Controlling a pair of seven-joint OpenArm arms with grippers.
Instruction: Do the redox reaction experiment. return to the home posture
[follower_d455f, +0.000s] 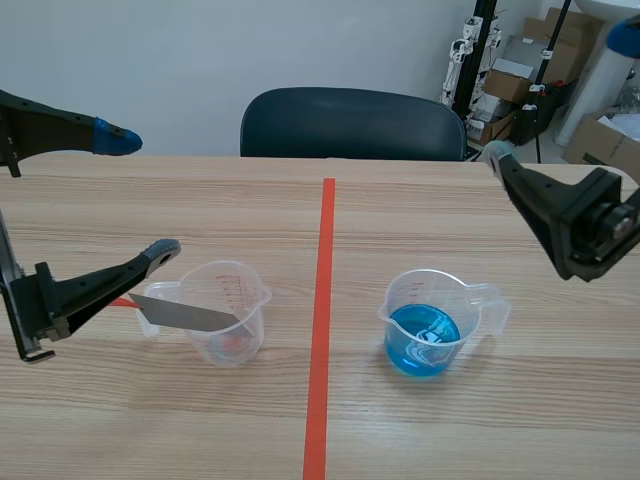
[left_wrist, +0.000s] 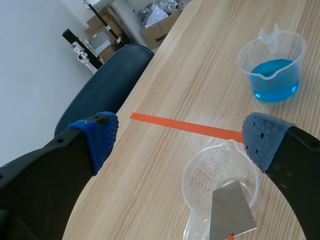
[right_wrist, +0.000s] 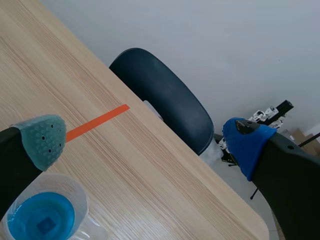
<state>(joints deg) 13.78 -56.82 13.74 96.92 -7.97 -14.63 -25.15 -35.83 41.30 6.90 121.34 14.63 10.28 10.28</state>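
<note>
As the plate (follower_d455f: 185, 314) rests at the clear cup (follower_d455f: 235, 345), lower left, and the blue cup (follower_d455f: 425, 335) stands lower right on the table (follower_d455f: 400, 200), nothing needs holding.
Left gripper (follower_d455f: 140, 196): wide open, empty, raised at left edge.
Right gripper (follower_d455f: 560, 95): wide open, empty, raised at upper right.

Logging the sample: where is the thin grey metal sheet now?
In the scene view the grey metal sheet sits left of the orange-red tape line, leaning in the clear plastic measuring cup, jutting over its rim near the left gripper.
</note>
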